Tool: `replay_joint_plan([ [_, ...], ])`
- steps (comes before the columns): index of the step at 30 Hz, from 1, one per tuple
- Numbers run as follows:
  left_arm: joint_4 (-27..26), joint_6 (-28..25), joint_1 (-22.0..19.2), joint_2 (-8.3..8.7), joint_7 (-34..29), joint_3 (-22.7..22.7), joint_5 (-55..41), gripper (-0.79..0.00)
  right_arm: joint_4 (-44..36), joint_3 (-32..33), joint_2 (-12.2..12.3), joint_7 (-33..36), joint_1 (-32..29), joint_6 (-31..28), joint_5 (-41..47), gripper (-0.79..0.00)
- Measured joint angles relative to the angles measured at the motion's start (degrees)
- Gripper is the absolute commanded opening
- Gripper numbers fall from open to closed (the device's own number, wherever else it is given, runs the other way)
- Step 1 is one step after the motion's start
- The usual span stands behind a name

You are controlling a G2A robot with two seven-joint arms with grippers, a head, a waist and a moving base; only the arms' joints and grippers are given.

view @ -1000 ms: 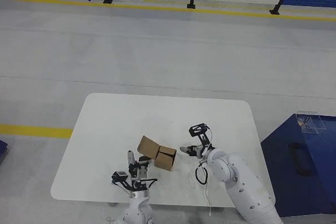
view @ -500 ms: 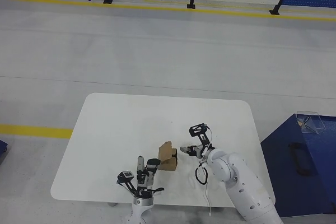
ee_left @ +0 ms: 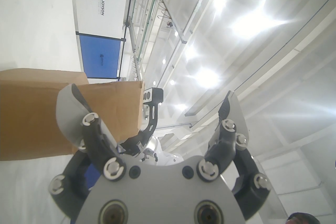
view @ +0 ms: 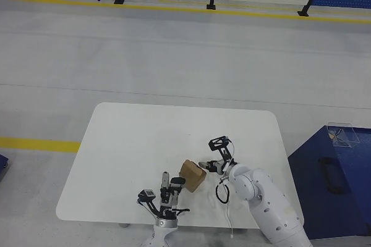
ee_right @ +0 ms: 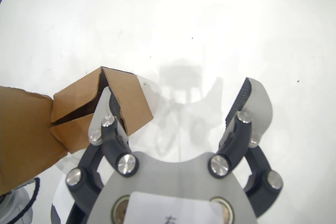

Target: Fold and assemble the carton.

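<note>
The brown carton [view: 192, 175] stands tilted on the white table [view: 130, 142], near its front edge, with its flaps partly folded. My left gripper [view: 171, 184] is open just left of the carton. In the left wrist view the carton [ee_left: 31, 114] lies behind one finger [ee_left: 76, 109] of the left gripper [ee_left: 149, 96]. My right gripper [view: 206, 165] is open at the carton's right side. In the right wrist view one finger [ee_right: 105, 107] of the right gripper [ee_right: 177, 87] touches the carton's end flaps [ee_right: 78, 104], where a dark slit gapes between them.
A blue cabinet [view: 340, 185] stands off the table's right side, with a clear box [view: 342, 133] on top. The table's far half and left part are bare white surface.
The left gripper has slid right along the table's front edge, pushing the carton right and tipping it up against the right gripper. The right arm has stayed still.
</note>
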Motion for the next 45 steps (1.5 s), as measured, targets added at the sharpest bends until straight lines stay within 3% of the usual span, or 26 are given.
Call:
replay_joint_plan([
  [4,-5.96,4.65,3.99,0.79,-0.9,-2.37,2.07,0.0,0.12,0.25,0.07,-0.5,-0.28,-0.01,-0.45,0.0],
  [8,-13.47,17.63,7.95,1.99,-4.84,-5.02,2.33,0.0,-1.46,0.85,0.33,-0.67,-1.08,1.51,-3.8,0.0],
  [14,-25.24,32.88,14.88,3.94,-11.47,-9.31,6.56,0.0,-3.51,1.48,0.67,1.63,-2.22,1.17,-6.45,0.0],
  [16,-25.87,35.51,15.22,4.03,-12.49,-9.38,6.8,0.0,-3.35,1.61,0.64,2.25,-2.06,1.11,-6.11,0.0],
  [21,-25.18,34.34,15.13,4.03,-11.97,-9.25,6.75,0.0,-1.65,0.54,0.33,2.41,-1.17,1.53,-6.64,0.0],
  [25,-22.71,35.42,13.43,3.88,-7.53,-7.78,15.95,0.0,-0.73,-0.6,0.01,2.69,-0.77,0.64,-5.66,0.0],
  [27,-23.24,37.53,12.57,3.87,-7.49,-7.44,20.12,-0.068,-0.75,-1.05,-0.04,3.04,-0.83,-0.12,-5.65,0.0],
  [31,-27.62,48.83,12.42,4.04,-9.85,-7.26,25.09,-0.022,-1.86,-1.26,-0.04,3.14,-1.57,-1.13,-5.63,0.0],
  [37,-33.72,66.18,11.74,4.06,-16.53,-8.0,22.56,-0.277,-3.68,-0.39,0.18,2.98,-3.05,-1.81,-5.69,0.0],
  [38,-34.02,67.9,11.42,4.04,-16.94,-8.25,21.99,-0.342,-3.77,-0.31,0.2,2.88,-3.2,-1.83,-5.7,0.0],
  [39,-34.14,69.29,11.04,4.02,-16.85,-8.38,21.96,-0.502,-3.81,-0.22,0.21,2.78,-3.33,-1.86,-5.7,0.0],
  [40,-33.87,70.77,10.55,3.94,-16.38,-8.37,22.17,-0.573,-3.81,-0.09,0.22,2.66,-3.47,-1.89,-5.65,0.0],
  [41,-33.34,72.0,10.14,3.87,-16.05,-8.24,22.39,-0.579,-3.76,0.01,0.23,2.59,-3.55,-1.94,-5.5,0.0],
  [45,-30.65,75.41,8.06,3.4,-14.7,-6.72,23.31,-0.416,-3.32,0.38,0.24,2.39,-3.63,-2.32,-4.95,0.0],
])
